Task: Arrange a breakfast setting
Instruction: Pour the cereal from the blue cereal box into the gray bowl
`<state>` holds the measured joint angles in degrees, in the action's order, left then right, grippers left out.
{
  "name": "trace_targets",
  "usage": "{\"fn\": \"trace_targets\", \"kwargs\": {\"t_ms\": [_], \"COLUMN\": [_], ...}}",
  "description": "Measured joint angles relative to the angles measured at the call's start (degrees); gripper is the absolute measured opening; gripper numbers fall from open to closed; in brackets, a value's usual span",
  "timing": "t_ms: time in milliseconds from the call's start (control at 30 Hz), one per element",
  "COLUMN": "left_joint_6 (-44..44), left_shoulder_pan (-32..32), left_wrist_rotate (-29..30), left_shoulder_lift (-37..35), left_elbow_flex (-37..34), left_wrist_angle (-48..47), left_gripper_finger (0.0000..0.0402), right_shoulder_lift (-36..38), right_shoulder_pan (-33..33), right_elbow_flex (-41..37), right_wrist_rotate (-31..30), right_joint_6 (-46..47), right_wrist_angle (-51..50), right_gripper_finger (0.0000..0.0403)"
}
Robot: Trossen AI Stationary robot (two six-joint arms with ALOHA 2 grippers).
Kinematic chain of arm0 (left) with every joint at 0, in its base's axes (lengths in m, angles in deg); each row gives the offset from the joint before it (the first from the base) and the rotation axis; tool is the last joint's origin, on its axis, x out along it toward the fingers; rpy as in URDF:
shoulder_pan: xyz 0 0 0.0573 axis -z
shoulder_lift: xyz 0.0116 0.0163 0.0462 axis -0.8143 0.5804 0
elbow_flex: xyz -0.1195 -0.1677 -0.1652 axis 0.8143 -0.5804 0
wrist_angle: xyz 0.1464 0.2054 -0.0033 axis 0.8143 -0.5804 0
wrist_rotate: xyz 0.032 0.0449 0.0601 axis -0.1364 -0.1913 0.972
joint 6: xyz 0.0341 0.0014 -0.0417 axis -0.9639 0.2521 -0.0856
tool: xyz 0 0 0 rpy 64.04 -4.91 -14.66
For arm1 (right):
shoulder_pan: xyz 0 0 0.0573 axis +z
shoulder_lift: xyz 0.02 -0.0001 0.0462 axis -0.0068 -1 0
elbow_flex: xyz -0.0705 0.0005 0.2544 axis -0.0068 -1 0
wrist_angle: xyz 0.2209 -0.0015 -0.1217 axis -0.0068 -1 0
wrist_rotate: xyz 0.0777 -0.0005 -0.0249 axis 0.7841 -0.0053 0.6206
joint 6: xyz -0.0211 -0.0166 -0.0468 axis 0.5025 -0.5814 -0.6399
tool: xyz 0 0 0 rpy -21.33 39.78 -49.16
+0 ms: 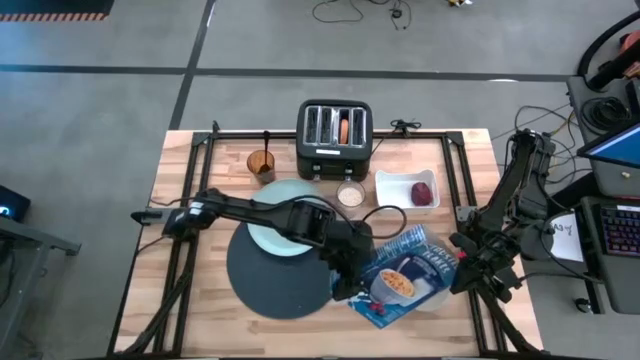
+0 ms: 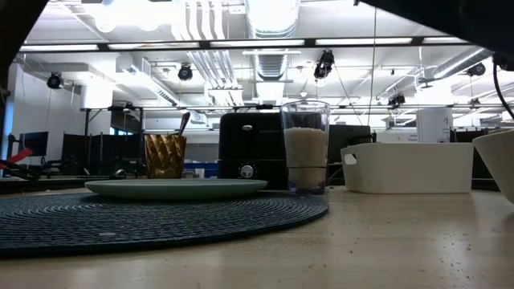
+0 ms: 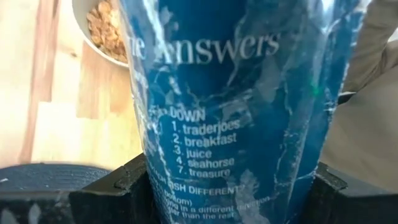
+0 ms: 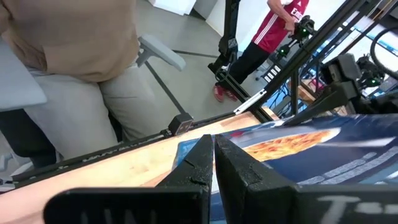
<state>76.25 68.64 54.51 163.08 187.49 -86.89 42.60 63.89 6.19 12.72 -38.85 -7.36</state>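
From above, the round dark-blue woven placemat (image 1: 277,272) lies at the table's front with the pale mint round plate (image 1: 283,226) overlapping its far edge. The left gripper (image 1: 350,282) holds the near end of a glossy blue cereal bag (image 1: 408,272) raised just right of the placemat. The small glass of pale grains (image 1: 351,194) stands before the black four-slot toaster (image 1: 336,139), where a bagel (image 1: 345,128) sits in a slot. A small dark-red fruit (image 1: 422,192) rests in the white rectangular tray (image 1: 390,183). The right gripper (image 1: 462,268) sits at the bag's right edge.

At table height, the plate (image 2: 175,187) sits on the placemat (image 2: 161,217), the glass (image 2: 305,147) just behind it and the tray (image 2: 408,167) to one side.

The left wrist view shows the bag (image 3: 236,106) standing between that arm's half-spread fingers (image 3: 112,186), apparently pinched.

The right wrist view shows its fingers (image 4: 208,165) pressed together, apparently pinching the bag's edge; people stand beyond the table.

Judging by this, the cereal step is in hand. Next the bag probably must be tipped over a bowl, keeping the slippery film from sliding out.
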Motion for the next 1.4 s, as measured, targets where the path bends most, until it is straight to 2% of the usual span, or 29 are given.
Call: {"fn": "trace_targets", "kwargs": {"t_ms": [233,533,800,1033,1233,1400], "left_joint_6": [-2.0,-2.5,-2.9,-2.2,-0.9,0.3], "left_shoulder_pan": [1.2,1.6,3.1,4.6,5.3,5.6], "left_wrist_rotate": [5.8,8.8,14.9,19.1,21.2,22.4], "left_shoulder_lift": [-0.6,-0.8,-1.7,-2.8,-6.6,-15.1], "left_elbow_flex": [0.0,0.0,0.0,-1.8,-8.7,-24.7], "left_wrist_angle": [-0.1,-0.4,-0.5,-0.7,4.1,18.2], "left_gripper_finger": [0.0237,0.0237,0.0233,0.0233,0.0233,0.0233], "right_shoulder_lift": [0.0,0.0,0.0,0.0,0.0,0.0], "right_shoulder_pan": [0.0,0.0,0.0,0.0,0.0,0.0], "right_elbow_flex": [0.0,0.0,-0.2,-0.5,-0.6,-0.7], "right_wrist_rotate": [1.0,4.8,5.3,9.4,9.6,9.6], "right_joint_6": [-5.1,-11.6,-13.3,-14.8,-15.3,-15.6], "right_wrist_angle": [2.9,9.7,11.9,12.5,13.3,16.2], "right_gripper_finger": [0.0009,0.0009,0.0009,0.0009,0.0009,0.0009]}}
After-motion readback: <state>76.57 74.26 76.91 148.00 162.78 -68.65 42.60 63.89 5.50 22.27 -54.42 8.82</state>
